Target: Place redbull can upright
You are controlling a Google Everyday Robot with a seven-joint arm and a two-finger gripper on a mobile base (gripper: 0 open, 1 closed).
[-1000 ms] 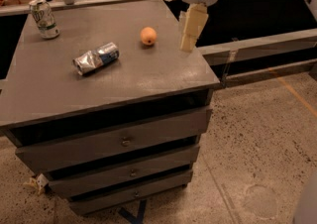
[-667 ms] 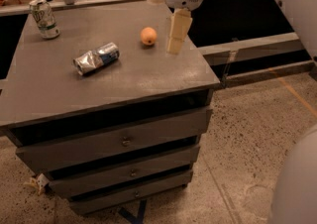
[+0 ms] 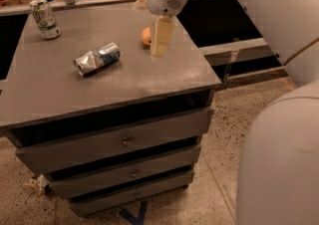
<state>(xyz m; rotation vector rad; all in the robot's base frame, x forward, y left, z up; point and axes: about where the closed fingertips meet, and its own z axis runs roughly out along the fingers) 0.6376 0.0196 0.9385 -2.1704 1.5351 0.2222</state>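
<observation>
The redbull can, silver and blue with a crumpled silver half, lies on its side on the grey cabinet top, left of centre. My gripper hangs above the cabinet's right part, to the right of the can and apart from it, with its pale fingers pointing down. It holds nothing that I can see. It partly covers a small orange fruit behind it.
A white-and-green can stands upright at the back left corner of the cabinet. The cabinet has three drawers below. My large white arm fills the right side. A dark shelf runs behind the cabinet.
My gripper has moved left over the cabinet top, toward the orange fruit and the lying can. The cans and the fruit have not moved.
</observation>
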